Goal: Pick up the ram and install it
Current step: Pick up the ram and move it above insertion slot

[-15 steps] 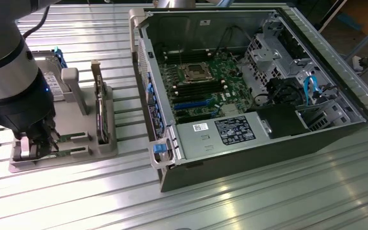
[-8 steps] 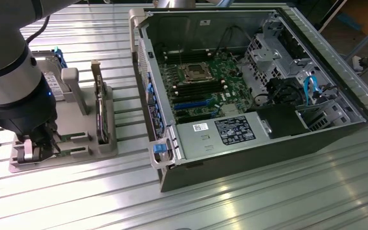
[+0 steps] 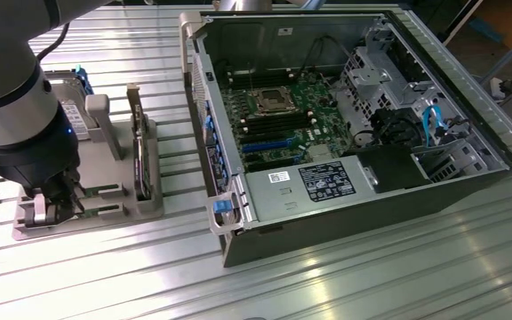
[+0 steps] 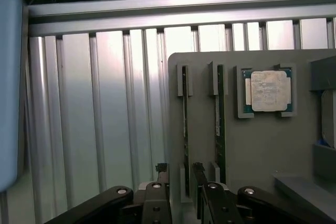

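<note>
Two rams stand on edge in slots of a grey holder (image 4: pixel 252 145). One ram (image 4: pixel 185 129) runs between my fingertips; the other ram (image 4: pixel 221 124) lies one slot over, beside it. My gripper (image 4: pixel 180 174) is open, with one finger (image 4: pixel 161 179) on each side of the near end of the first ram and a gap at both sides. In the exterior view my gripper (image 3: pixel 47 212) hangs low over the holder (image 3: pixel 114 217) at the exterior view's left. The open computer case (image 3: pixel 327 120) lies to the right, with its motherboard (image 3: pixel 279 123) exposed.
A square silver CPU chip (image 4: pixel 269 91) sits in a pocket of the holder beyond the second ram. A dark expansion card (image 3: pixel 139 150) stands upright in the holder between my arm and the case. The table is ribbed aluminium (image 3: pixel 327 280). Drive cage and cables (image 3: pixel 425 127) fill the case's right side.
</note>
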### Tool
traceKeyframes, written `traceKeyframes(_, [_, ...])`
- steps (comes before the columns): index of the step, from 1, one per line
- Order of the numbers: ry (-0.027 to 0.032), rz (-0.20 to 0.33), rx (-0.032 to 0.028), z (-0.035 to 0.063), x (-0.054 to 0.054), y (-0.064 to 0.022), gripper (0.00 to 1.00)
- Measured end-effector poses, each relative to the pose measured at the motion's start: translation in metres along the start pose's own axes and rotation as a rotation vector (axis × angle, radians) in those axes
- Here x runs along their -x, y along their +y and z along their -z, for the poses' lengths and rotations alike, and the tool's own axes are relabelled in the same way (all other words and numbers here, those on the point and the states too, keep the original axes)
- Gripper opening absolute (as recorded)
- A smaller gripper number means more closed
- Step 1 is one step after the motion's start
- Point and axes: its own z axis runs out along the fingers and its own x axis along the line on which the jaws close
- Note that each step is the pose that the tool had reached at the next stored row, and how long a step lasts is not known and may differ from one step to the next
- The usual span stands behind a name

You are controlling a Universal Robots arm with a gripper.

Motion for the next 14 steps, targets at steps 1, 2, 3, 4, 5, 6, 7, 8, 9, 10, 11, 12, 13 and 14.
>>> traceKeyframes(1, [-0.0001, 0.0, 0.0, -0.0005, 0.0, 0.0001, 0.3])
traceKeyframes(2, [-0.0003, 0.0, 0.0, -0.0011, 0.001, 0.0001, 0.3])
traceKeyframes(3, [-0.0002, 0.0, 0.0001, -0.0017, 0.001, 0.0, 0.3])
traceKeyframes(4, [-0.0002, 0.0, 0.0001, -0.0024, 0.001, 0.0001, 0.3])
traceKeyframes(5, [-0.0002, 0.0, 0.0001, -0.0033, 0.001, 0.0001, 0.3])
traceKeyframes(6, [-0.0003, 0.0, 0.0001, -0.0043, 0.001, 0.0001, 0.3])
traceKeyframes(7, [-0.0002, 0.0, 0.0001, -0.0054, 0.001, 0.0, 0.3])
traceKeyframes(8, [-0.0002, 0.0, 0.0002, -0.0068, 0.001, 0.0, 0.3])
traceKeyframes(9, [-0.0003, 0.0, 0.0001, -0.0086, 0.001, -0.0001, 0.3])
traceKeyframes(10, [-0.0003, 0.0, 0.0001, -0.0104, 0.001, -0.0001, 0.3])
traceKeyframes(11, [-0.0002, 0.0, 0.0001, -0.0122, 0.001, -0.0002, 0.3])
traceKeyframes(12, [-0.0002, 0.0, 0.0002, -0.0137, 0.001, -0.0002, 0.3])
traceKeyframes(13, [-0.0003, 0.0, 0.0001, -0.0153, 0.001, -0.0003, 0.3])
traceKeyframes(14, [-0.0002, 0.0, 0.0001, -0.0171, 0.001, -0.0004, 0.3])
